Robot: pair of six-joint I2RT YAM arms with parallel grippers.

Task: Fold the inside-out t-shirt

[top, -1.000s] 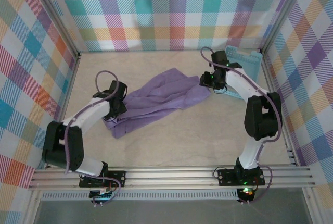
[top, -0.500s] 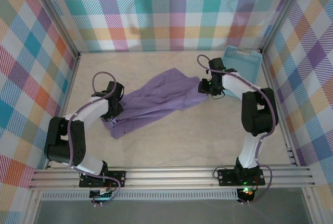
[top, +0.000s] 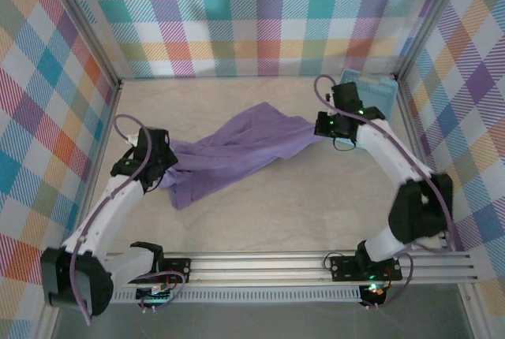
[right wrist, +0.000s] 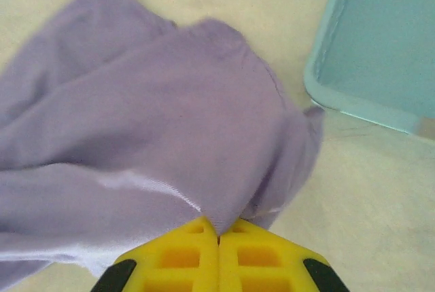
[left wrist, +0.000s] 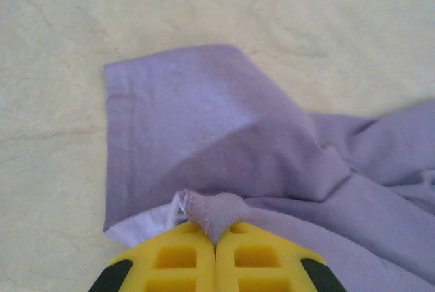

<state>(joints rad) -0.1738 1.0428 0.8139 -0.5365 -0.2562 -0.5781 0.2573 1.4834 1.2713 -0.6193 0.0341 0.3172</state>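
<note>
A light blue basket on a cream table, boxed in by plaid walls.

The light blue plastic basket (top: 380,92) sits in the far right corner of the table (top: 316,205), close to the right-hand wall; the right wrist view shows its raised rim (right wrist: 319,88) and smooth pale interior, with a rounded corner resting on the tabletop. The table surface is cream and faintly mottled, with shallow creases visible in the left wrist view (left wrist: 204,7). Plaid panels (top: 260,16) in teal, orange, purple and yellow stand at the back and both sides, framed by aluminium posts (top: 85,27). Aluminium rails (top: 260,264) run across the near edge.
</note>
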